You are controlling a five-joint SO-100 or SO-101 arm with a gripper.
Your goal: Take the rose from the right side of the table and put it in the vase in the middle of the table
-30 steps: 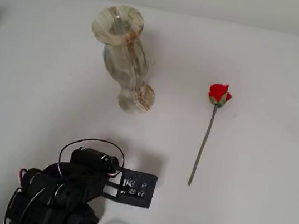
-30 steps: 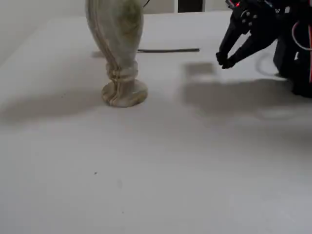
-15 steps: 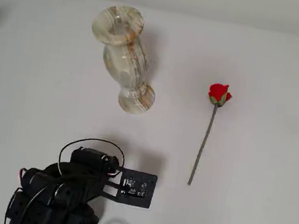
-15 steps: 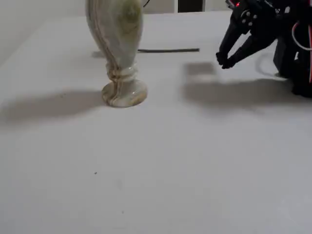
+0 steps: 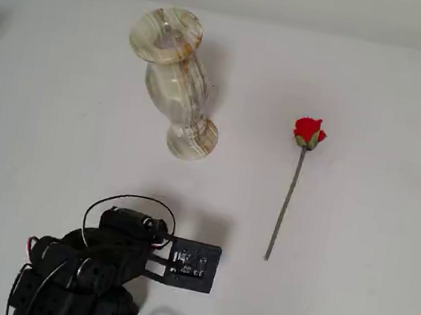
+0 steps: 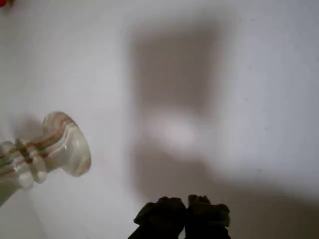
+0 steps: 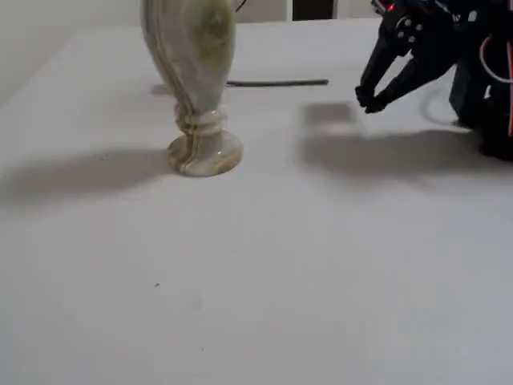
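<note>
the end effector (image 7: 369,102) hangs above the tabletop (image 5: 362,307) with its two black fingertips drawn together and nothing between them, as the low fixed view shows from the side; the wrist view shows the same dark tips (image 6: 182,219) meeting at the bottom edge over bare white surface. taking things from the largest down: the tabletop is plain white and carries only the task's things and the arm. the arm's dark body (image 5: 82,273) sits folded at the lower left of the high fixed view, well apart from the flower. the vase (image 5: 176,81) stands upright on its round foot toward the middle of the tabletop, its flared mouth showing no stem, and in the wrist view only its foot and waist (image 6: 45,154) appear at the left. the rose (image 5: 291,189) lies flat on the tabletop to the right of the vase in the high fixed view, red bloom pointing away from the arm and thin stem trailing back toward it, touched by nothing. judged from this, the task looks barely begun: no reach, no grasp and no lift are done. what is left seems to be all of it, that is, opening the fingers, travelling over to the stem, closing on it, raising the flower and lowering the stem into the vase's mouth.
</note>
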